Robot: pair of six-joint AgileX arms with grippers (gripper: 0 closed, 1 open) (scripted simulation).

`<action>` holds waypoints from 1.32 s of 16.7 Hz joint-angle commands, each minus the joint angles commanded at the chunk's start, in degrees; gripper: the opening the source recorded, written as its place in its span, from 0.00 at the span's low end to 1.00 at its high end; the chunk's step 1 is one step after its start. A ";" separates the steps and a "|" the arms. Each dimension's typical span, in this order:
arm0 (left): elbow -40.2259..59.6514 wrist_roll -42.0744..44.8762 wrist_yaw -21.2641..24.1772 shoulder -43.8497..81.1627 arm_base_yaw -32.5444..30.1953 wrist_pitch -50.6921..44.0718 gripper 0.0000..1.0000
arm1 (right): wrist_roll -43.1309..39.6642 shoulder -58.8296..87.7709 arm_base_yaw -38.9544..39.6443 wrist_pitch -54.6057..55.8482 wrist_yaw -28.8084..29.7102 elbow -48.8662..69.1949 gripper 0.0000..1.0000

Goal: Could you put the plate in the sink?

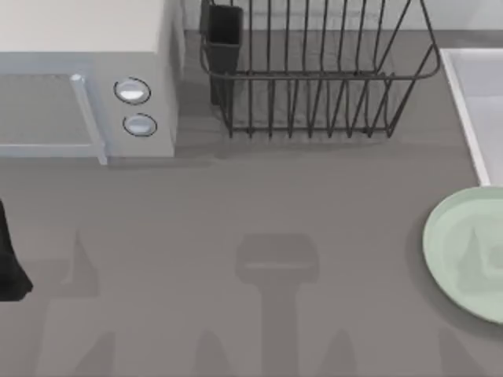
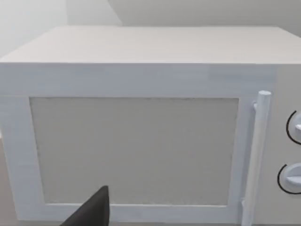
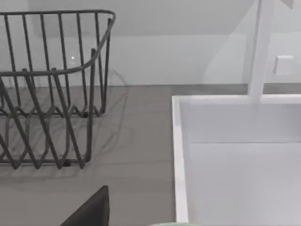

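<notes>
Plate [image 1: 465,251]: flat on table [image 1: 236,220] at right edge, just short of sink [image 1: 471,118], ungrasped; step in hand, approach, nothing lifted; right gripper [image 3: 89,209] near sink corner, left gripper [image 2: 91,212] parked before microwave [image 2: 141,141], finger spread of both impossible to tell; next, rim grasp.

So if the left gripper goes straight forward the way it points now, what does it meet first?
Most likely the microwave: the left wrist view looks squarely at its door, with one dark fingertip of the left gripper in front. The gap between them is hard to judge.
</notes>
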 joint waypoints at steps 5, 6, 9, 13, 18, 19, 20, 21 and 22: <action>0.00 0.00 0.00 0.00 0.00 0.00 1.00 | 4.64 22.53 4.46 -14.09 0.01 17.21 1.00; 0.00 0.00 0.00 0.00 0.00 0.00 1.00 | 5.72 28.07 5.50 -17.38 0.01 21.23 1.00; 0.00 0.00 0.00 0.00 0.00 0.00 1.00 | 9.07 45.48 8.72 -27.54 0.01 33.66 1.00; 0.00 0.00 0.00 0.00 0.00 0.00 1.00 | 13.28 67.94 12.76 -40.31 0.02 49.37 1.00; 0.00 0.00 0.00 0.00 0.00 0.00 1.00 | 17.12 88.59 16.45 -51.97 0.02 63.70 1.00; 0.00 0.00 0.00 0.00 0.00 0.00 1.00 | 17.61 91.08 16.92 -53.46 0.02 65.51 1.00; 0.00 0.00 0.00 0.00 0.00 0.00 1.00 | 17.98 92.95 17.29 -54.61 0.02 66.90 1.00; 0.00 0.00 0.00 0.00 0.00 0.00 1.00 | 18.24 94.22 17.54 -55.39 0.02 67.85 1.00; 0.00 0.00 0.00 0.00 0.00 0.00 1.00 | 18.38 94.87 17.66 -55.80 0.02 68.34 1.00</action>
